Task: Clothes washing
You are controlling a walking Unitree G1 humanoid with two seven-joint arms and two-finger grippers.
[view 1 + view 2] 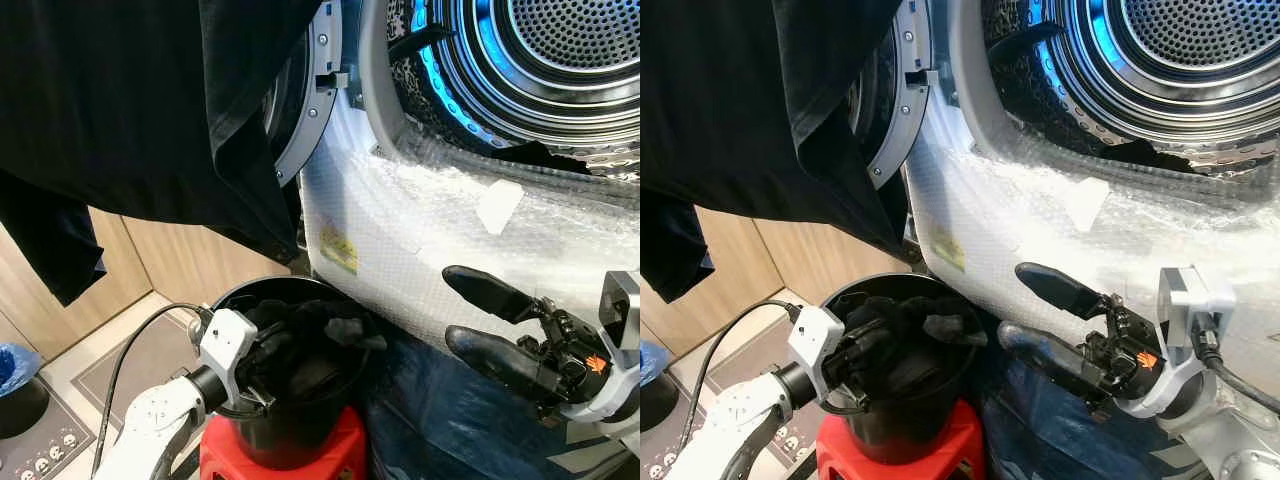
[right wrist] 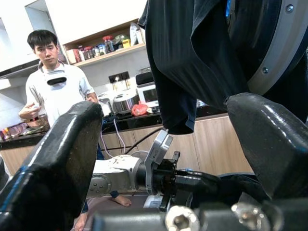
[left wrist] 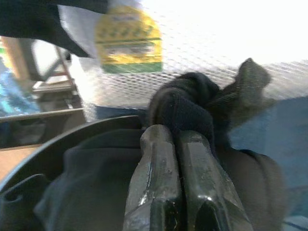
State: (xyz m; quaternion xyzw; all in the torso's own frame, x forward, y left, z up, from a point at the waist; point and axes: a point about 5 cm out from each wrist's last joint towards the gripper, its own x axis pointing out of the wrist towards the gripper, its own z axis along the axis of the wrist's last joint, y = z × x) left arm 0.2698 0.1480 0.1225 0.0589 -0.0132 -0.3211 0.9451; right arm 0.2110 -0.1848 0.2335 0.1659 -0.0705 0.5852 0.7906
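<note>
Left gripper [image 1: 262, 372]: it is seen lowered into the round black plastic bucket [image 1: 300, 440]; in the left wrist view its 2 black fingers [image 3: 159, 178] are pressed together on a fold of the dark bundled clothes [image 3: 187, 108], so a piece of cloth is pinched between them.

Dark bundled clothes: they are heaped inside the bucket and rise a little over its rim, just below the front of the washer.

Black bucket: it is placed upright on a red plastic stool [image 1: 340, 455], directly in front of the machine.

Right gripper [image 1: 470, 315]: it is held in the air to the right of the bucket, near the wrapped front of the washer; its 2 long fingers are spread wide and nothing is held between them.

White washing machine wrapped in clear bubble film [image 1: 420, 230]: a yellow label [image 1: 340, 248] is stuck on its front, low on the left.

Round grey door of the washer [image 1: 305, 110]: it is swung open to the left.

Large black garment [image 1: 130, 100]: it is draped over the open door and hangs down.

Perforated steel drum [image 1: 560, 45]: it is open, with blue light around its rim.

Person in a white shirt [image 2: 55, 94]: seen in the right wrist view, standing far behind near a kitchen counter.
</note>
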